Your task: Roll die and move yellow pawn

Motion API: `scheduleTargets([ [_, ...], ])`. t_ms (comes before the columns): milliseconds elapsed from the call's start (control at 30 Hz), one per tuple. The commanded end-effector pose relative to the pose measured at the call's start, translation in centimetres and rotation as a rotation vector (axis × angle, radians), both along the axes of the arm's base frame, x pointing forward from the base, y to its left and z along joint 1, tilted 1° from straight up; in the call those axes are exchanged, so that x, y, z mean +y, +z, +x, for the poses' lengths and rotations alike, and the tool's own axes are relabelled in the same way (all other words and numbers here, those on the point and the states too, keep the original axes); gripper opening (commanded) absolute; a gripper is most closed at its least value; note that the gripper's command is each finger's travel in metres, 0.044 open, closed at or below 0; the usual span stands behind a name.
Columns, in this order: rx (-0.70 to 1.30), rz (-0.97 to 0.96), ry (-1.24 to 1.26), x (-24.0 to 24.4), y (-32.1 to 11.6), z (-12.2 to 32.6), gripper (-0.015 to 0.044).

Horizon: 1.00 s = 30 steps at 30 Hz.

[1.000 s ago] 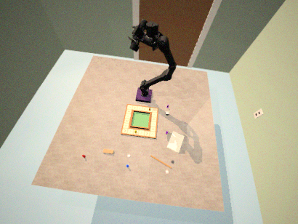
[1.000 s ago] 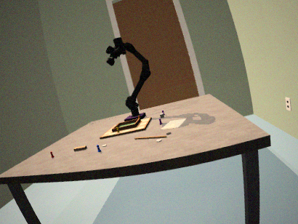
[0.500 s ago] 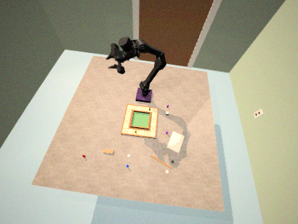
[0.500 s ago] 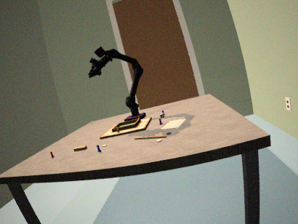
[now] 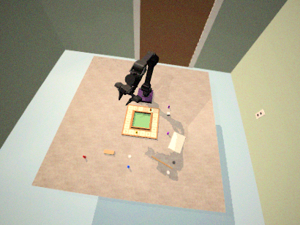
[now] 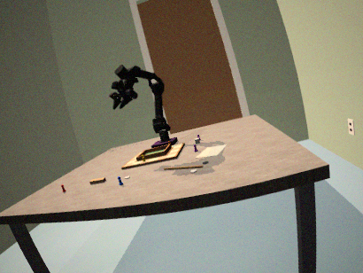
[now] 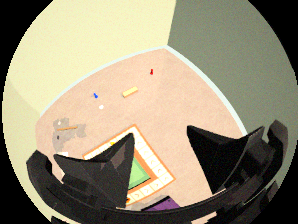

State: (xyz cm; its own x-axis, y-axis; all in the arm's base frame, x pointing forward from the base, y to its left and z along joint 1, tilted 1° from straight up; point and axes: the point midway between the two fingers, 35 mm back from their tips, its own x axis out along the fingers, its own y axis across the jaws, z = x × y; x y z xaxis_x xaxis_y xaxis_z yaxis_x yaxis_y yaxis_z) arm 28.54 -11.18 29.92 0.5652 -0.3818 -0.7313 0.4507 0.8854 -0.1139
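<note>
So the arm is folded over with the gripper [image 5: 124,98] hanging in the air just off the far left corner of the game board [image 5: 127,120], well above the table [image 5: 73,146]. In the exterior view it's clearly high up, nowhere near touching anything. The jaws sit partly apart, somewhere around the middle of their range, and there's nothing between them; the wrist view shows both dark fingers with only the board and table visible in the gap.

The board is a tan square frame with a green tray [image 5: 142,120] sunk in the middle. The die [image 5: 167,114] is a tiny white cube sitting on the table off the board's right side, next to a purple pawn [image 5: 169,107]. The yellow pawn [image 5: 136,132] looks like the little speck on the board's near edge track, but it's honestly too small to say which square it's on. There's another small speck on the far edge track that can't be made out.

Scattered around: a red pawn [image 5: 84,157] and a blue pawn [image 5: 128,166] on the near side, a small wooden block [image 5: 108,151], a white card [image 5: 176,142], and a pencil [image 5: 162,161] lying near the card.
</note>
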Motion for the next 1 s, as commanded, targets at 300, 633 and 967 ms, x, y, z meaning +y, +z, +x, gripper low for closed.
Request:
scheduleTargets([
  [300,0.277,0.267,0.350,19.2,-11.2,2.1,0.0275],
  [633,0.597,0.298,0.540,31.5,-19.5,-7.2,0.0275],
  [967,0.707,0.263,0.584,33.9,-22.6,-11.9,0.0275],
])
